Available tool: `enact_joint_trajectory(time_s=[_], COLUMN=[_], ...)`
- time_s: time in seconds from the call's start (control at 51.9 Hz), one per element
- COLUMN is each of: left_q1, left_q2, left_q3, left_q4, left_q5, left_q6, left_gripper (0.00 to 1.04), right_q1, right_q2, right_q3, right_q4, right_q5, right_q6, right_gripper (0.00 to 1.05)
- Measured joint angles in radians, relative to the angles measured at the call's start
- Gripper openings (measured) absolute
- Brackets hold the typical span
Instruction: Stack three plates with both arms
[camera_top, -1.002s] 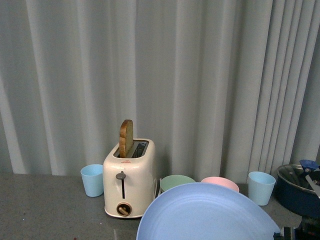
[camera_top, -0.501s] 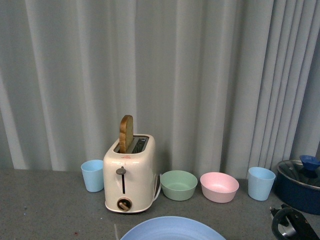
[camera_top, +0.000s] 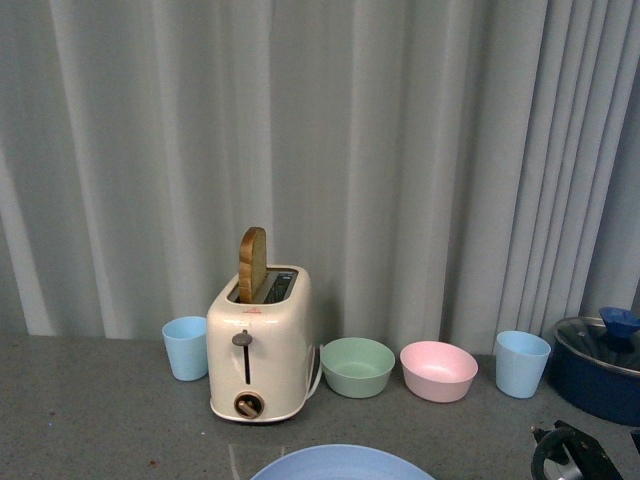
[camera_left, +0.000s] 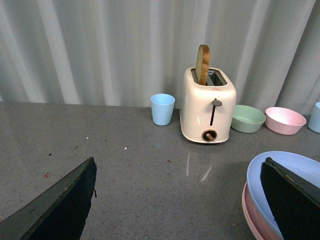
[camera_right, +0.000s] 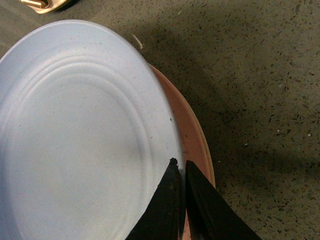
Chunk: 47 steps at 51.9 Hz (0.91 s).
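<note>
Plate (camera_right: 75, 135), the light blue one, lay face up and close to level, a round thing with no long axis to name, its rim clamped between the right gripper (camera_right: 181, 167) fingers. It sat over the pink plate (camera_right: 192, 135), whose edge showed as a crescent beside it on the grey table (camera_right: 260, 75). In the left wrist view the same pair appeared, blue plate above pink, and the left gripper's dark fingers (camera_left: 60, 205) stood wide apart, holding nothing. Behind the plates stood a cream toaster (camera_top: 258, 345) with a slice of bread (camera_top: 252, 264) upright in its slot, a blue cup (camera_top: 186, 348) beside it, a green bowl (camera_top: 357, 367), a pink bowl (camera_top: 438, 371), another blue cup (camera_top: 521, 364) and a dark blue lidded pot (camera_top: 600, 365), all well clear.
</note>
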Motion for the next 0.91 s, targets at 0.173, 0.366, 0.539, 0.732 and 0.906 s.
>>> enact_joint_trajectory(time_s=[0.173,0.366,0.539,0.732,0.906], left_q1=[0.0,0.0,0.0,0.0,0.0], left_q2=[0.0,0.0,0.0,0.0,0.0], left_q3=[0.0,0.0,0.0,0.0,0.0], left_q4=[0.0,0.0,0.0,0.0,0.0], left_q5=[0.0,0.0,0.0,0.0,0.0], left_q6=[0.0,0.0,0.0,0.0,0.0], left_gripper=[0.98,0.98,0.98,0.98,0.98], right_q1=[0.001,0.0,-0.003,-0.018,-0.08], right_q2=[0.006,0.016,-0.015,-0.164,-0.382], right_q3=[0.001,0.002,-0.006,-0.071,-0.164], right_q4=[-0.016,-0.048,-0.048,-0.048,-0.07], right_q5=[0.006,0.017,0.008,-0.002,-0.005], right_q6=[0.003,0.002,0.012,0.019,0.013], right_gripper=[0.03,0.03,0.35,0.65,0.97])
